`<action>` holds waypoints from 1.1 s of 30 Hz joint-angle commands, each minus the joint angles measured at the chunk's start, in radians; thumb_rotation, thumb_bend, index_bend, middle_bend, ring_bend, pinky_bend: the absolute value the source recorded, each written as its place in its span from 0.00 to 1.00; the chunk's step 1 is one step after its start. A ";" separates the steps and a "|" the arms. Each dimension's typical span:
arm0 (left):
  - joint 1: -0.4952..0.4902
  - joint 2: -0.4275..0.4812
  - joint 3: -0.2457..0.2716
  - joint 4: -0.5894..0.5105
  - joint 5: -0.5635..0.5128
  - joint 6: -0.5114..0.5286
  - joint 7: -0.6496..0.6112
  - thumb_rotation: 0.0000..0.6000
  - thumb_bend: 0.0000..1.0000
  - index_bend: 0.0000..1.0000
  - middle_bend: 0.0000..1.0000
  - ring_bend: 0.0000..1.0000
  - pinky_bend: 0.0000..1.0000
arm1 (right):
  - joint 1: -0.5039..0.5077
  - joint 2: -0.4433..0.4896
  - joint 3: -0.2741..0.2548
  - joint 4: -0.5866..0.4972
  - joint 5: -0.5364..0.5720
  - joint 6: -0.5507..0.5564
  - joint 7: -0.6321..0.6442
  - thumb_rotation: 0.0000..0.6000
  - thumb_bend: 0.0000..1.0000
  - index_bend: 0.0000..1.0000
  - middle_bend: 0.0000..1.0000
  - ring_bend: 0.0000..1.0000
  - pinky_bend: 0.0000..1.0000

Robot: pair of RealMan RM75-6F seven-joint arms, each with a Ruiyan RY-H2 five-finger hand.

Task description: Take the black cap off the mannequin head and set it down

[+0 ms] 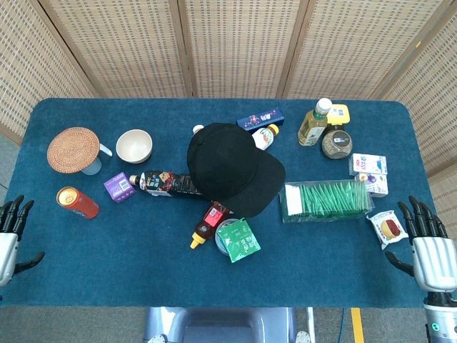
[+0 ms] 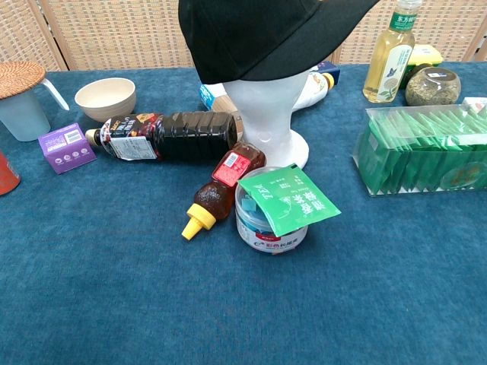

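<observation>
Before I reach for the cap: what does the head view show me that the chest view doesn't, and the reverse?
Only the head view shows the left robot hand and right robot hand, both open at the table's near edge, plus the orange can. Only the chest view shows the white mannequin head under the cap. Both show the black cap, the dark bottle lying beside it and the green packet box.

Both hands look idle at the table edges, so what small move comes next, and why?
Probably raise the right hand toward the black cap: the cap sits on the mannequin head, both hands are open and empty, and the brim points toward that side.
</observation>
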 commanded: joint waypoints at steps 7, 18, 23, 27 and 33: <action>0.008 0.005 0.005 -0.003 0.006 0.006 -0.005 1.00 0.09 0.00 0.00 0.00 0.07 | 0.007 -0.008 -0.005 0.010 -0.022 -0.004 -0.005 1.00 0.00 0.00 0.03 0.06 0.15; 0.007 0.001 -0.008 -0.013 -0.035 -0.008 0.021 1.00 0.09 0.00 0.00 0.00 0.07 | 0.147 -0.111 0.058 0.244 -0.183 0.035 0.084 1.00 0.00 0.12 0.14 0.11 0.22; 0.018 -0.003 -0.011 -0.009 -0.042 0.006 0.016 1.00 0.09 0.00 0.00 0.00 0.07 | 0.224 -0.103 0.098 0.269 -0.240 0.054 0.107 1.00 0.00 0.12 0.14 0.11 0.24; 0.016 -0.004 -0.017 -0.007 -0.059 -0.003 0.016 1.00 0.09 0.00 0.00 0.00 0.07 | 0.266 -0.078 0.112 0.228 -0.270 0.041 0.083 1.00 0.00 0.12 0.14 0.12 0.25; 0.020 -0.003 -0.015 -0.002 -0.066 -0.006 0.014 1.00 0.09 0.00 0.00 0.00 0.07 | 0.339 -0.052 0.101 0.149 -0.346 -0.025 0.001 1.00 0.00 0.13 0.14 0.14 0.27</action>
